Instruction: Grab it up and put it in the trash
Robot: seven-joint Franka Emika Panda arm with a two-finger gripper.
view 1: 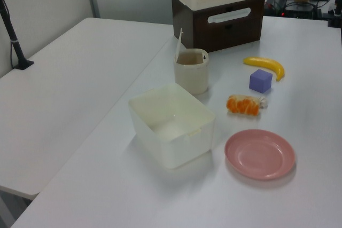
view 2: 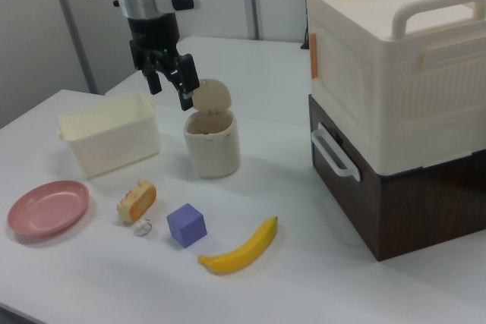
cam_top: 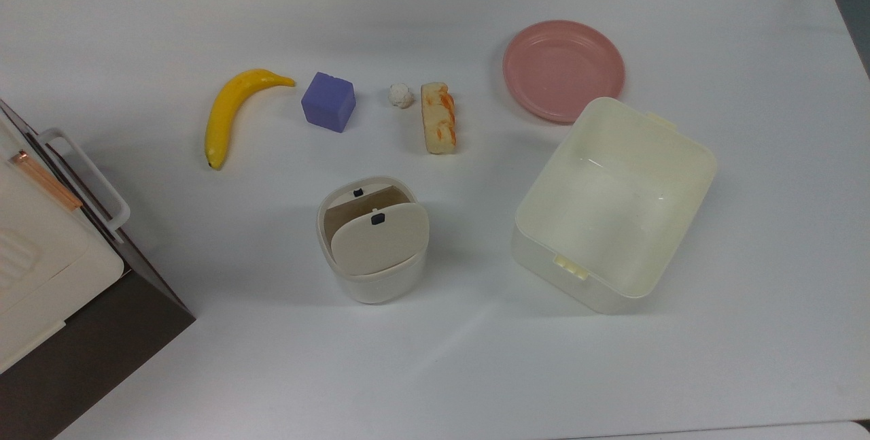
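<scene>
Gripper aloft with fingers spread, paper ball on the table

The gripper [view 2: 168, 80] appears in the right view, hanging in the air above and behind the trash bin [view 2: 212, 140], its two dark fingers [view 2: 186, 81] spread apart with nothing between them. It touches nothing.

The paper ball [cam_top: 401, 95] sits on the white table [cam_top: 435, 372], in the gap between the purple cube [cam_top: 329, 101] and the bread roll [cam_top: 438, 117], nearer the roll but apart from both. It is roughly round, so no long axis or pointing direction can be read. In the right view it lies just in front of the roll.

The trash bin stands upright nearer the top view's bottom edge, its beige flap lid [cam_top: 379, 237] tilted so a brown interior shows behind it; what lies inside cannot be seen. The larger cream box [cam_top: 669, 154] on the top view's right is open with a bare floor. Beyond it lies a pink plate [cam_top: 563, 69], and a banana [cam_top: 231, 110] lies on the cube's other side
</scene>
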